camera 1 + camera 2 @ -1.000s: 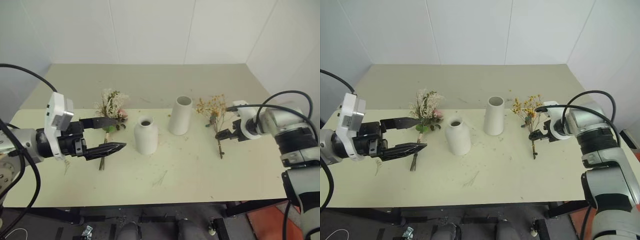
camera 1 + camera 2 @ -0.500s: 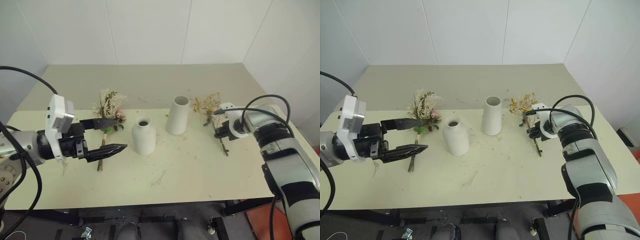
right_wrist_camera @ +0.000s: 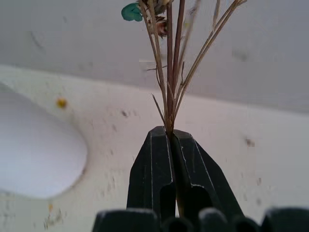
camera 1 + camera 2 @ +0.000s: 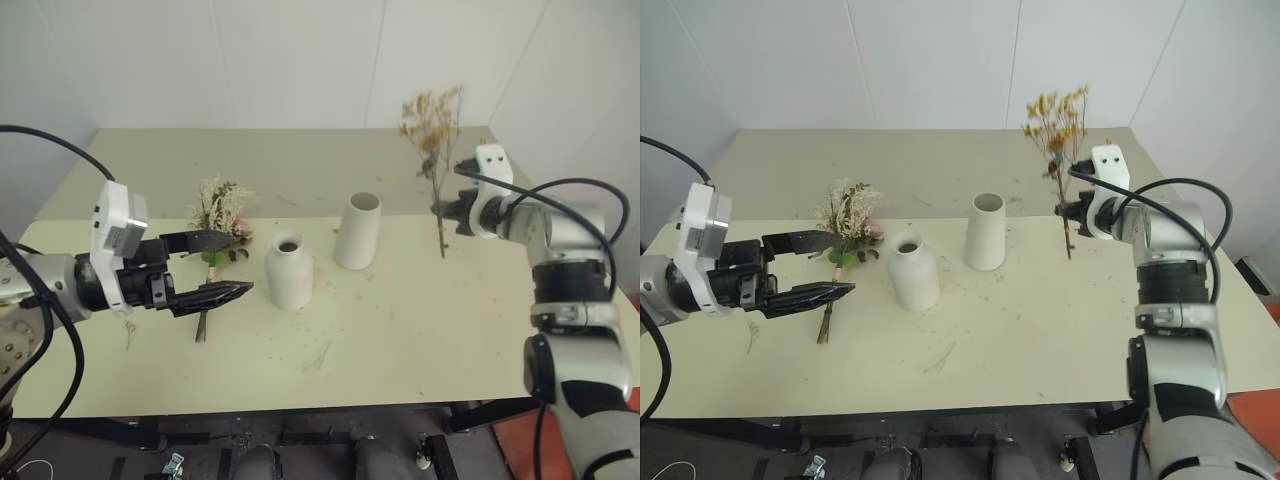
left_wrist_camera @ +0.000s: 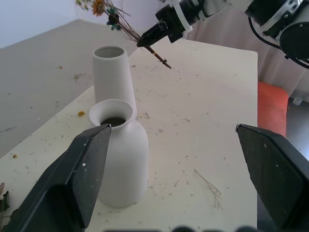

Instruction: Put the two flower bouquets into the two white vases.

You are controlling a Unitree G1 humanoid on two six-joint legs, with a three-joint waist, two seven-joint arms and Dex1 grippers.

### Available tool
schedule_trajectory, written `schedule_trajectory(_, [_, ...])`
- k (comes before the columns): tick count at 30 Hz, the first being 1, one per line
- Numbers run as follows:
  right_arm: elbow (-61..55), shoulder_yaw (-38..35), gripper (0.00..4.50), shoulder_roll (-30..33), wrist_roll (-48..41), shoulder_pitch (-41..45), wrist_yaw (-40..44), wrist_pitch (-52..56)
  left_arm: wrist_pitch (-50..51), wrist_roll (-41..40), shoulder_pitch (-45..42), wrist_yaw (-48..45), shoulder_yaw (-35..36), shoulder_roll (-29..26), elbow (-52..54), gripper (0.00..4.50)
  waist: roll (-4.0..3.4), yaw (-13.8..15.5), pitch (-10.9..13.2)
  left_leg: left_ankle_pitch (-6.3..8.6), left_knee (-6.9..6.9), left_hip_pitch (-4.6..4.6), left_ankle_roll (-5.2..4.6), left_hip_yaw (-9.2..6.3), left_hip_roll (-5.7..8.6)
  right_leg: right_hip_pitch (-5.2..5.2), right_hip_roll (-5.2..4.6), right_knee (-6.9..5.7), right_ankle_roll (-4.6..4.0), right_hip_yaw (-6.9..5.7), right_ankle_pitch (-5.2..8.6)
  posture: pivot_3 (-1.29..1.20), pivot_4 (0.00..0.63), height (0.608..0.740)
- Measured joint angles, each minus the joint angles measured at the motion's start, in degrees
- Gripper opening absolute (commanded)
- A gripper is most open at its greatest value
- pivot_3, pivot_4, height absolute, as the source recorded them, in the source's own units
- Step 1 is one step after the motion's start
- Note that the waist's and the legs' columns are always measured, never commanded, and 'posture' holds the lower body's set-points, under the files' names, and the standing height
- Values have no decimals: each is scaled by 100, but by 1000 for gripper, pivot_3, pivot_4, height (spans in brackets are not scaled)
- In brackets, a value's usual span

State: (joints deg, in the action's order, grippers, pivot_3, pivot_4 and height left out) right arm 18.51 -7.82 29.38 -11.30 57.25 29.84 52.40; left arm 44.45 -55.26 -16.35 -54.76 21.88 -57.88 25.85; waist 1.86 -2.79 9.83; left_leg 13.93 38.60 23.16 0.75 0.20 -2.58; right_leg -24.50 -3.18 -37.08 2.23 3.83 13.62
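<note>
Now, head views: right gripper [image 4: 1072,208] clamps yellow bouquet [image 4: 1055,120] upright, right of tall vase [image 4: 986,232]; cream bouquet [image 4: 220,215] lies left of round vase [image 4: 289,271] | left wrist: left gripper [image 5: 178,183] wide apart, holding nothing; both mouths hold no flowers | right wrist: fingers [image 3: 153,169] pinch stems.

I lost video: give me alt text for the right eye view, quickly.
The right tool is shut on the yellow spray, held upright above the table, right of the tall vase. The left tool, open, hovers by the cream-white bunch lying left of the short vase.
</note>
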Motion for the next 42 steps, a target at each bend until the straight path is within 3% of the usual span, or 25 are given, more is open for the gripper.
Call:
schedule_trajectory(4, [-370,-301,39,-675,-306,213,-310,-727,-66,150,-248,-132,-171,-1,-194,4500,-1,-43,1,0,-1,-3,0,-1,-2,0,2,-3,-2,0,-1,0,150,740])
schedule_trajectory(11, [-519,-188,39,-1447,-277,296,-772,-2220,-69,296,-323,-223,-266,-4,-278,4500,-3,-27,1,0,-1,4,1,-3,-1,-1,-3,-1,-1,-5,-1,0,150,740])
schedule_trajectory(37, [-1072,502,39,-1548,-162,-749,-682,-2483,62,299,-108,-122,59,-82,-43,4500,-5,13,3,0,-2,2,0,-2,-2,-2,-1,-1,-2,-5,-1,0,150,740])
schedule_trajectory(42, [-1375,510,1372,-1509,-124,-955,-673,-2483,62,299,-109,-105,58,-81,-39,4500,-5,14,3,0,-2,1,0,-3,-2,-2,-1,-1,-2,-5,-1,0,150,740])
